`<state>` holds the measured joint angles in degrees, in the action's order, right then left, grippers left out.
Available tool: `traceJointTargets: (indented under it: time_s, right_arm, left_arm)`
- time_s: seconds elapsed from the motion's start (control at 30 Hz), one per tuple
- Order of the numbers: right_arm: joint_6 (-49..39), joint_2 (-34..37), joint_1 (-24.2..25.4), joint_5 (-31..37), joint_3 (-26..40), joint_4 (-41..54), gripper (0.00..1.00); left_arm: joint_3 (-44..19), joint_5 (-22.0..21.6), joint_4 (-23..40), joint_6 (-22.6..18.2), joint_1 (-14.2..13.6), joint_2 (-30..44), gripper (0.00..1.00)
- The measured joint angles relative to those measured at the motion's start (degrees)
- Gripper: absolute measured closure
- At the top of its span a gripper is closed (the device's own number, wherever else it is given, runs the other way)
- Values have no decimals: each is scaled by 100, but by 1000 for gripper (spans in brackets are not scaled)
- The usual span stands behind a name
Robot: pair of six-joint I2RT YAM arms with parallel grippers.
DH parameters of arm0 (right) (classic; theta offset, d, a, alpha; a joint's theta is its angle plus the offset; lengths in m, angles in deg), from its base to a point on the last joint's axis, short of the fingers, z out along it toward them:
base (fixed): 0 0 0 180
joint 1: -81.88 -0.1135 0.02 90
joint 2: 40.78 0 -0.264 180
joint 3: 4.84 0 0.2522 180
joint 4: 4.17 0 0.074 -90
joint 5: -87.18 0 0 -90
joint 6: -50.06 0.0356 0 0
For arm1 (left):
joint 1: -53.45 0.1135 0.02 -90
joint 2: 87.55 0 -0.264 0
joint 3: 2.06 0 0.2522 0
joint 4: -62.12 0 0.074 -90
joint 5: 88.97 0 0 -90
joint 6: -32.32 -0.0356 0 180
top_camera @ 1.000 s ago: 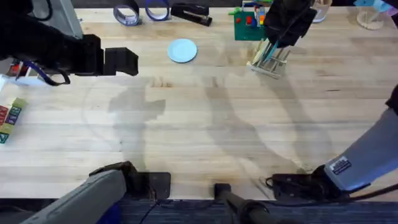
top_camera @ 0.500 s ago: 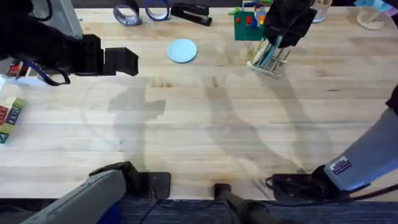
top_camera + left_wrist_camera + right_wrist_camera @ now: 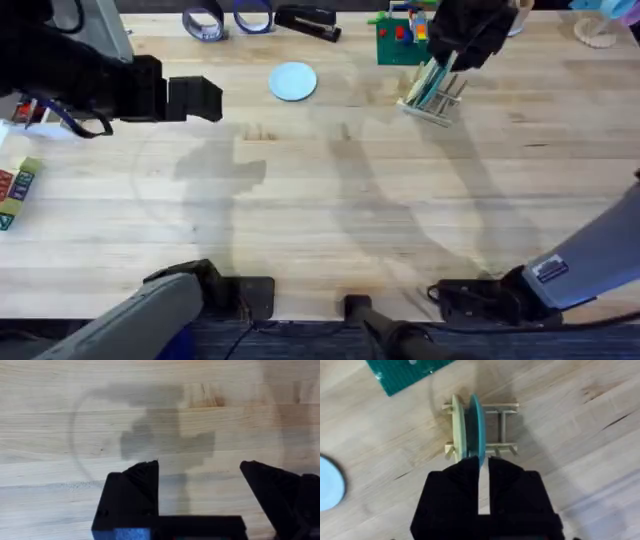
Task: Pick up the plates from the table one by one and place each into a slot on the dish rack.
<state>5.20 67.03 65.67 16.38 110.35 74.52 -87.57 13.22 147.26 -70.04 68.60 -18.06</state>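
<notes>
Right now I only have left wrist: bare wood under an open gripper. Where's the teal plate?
Observer: The teal plate stands on edge in the dish rack, with the right gripper just above it.
Operator: And the pale one?
Observer: The pale-blue plate lies flat on the table, far side, between your left gripper and the rack.
Operator: Anything crowding the rack?
Observer: A green baseplate sits just behind it.

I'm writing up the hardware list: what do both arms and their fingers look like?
Both arms have light grey links; the right arm carries a small white label, and black cables trail at its base. Each gripper is matte black: the left gripper has blocky angular fingers, the right gripper a chunky body.
</notes>
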Motion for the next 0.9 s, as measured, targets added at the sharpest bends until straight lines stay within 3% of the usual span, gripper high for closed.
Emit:
traceJointTargets:
  time_s: [0.17,0.4,0.5,0.53,0.7,0.9]
  right_arm:
    - [-23,-413,0,2,0,51,797]
    - [-317,-722,0,-276,7,91,463]
    - [-688,-773,0,-514,9,94,57]
    - [-835,-784,0,-597,9,96,22]
    - [-1576,-789,0,-1086,9,62,9]
    - [-2553,-789,0,-2166,9,-420,8]
  left_arm:
    - [0,0,0,0,0,0,6]
    - [0,0,0,0,0,0,7]
    - [0,0,0,0,0,0,7]
    - [0,0,0,0,0,0,6]
    - [0,0,0,0,0,0,8]
    - [0,22,0,0,0,0,7]
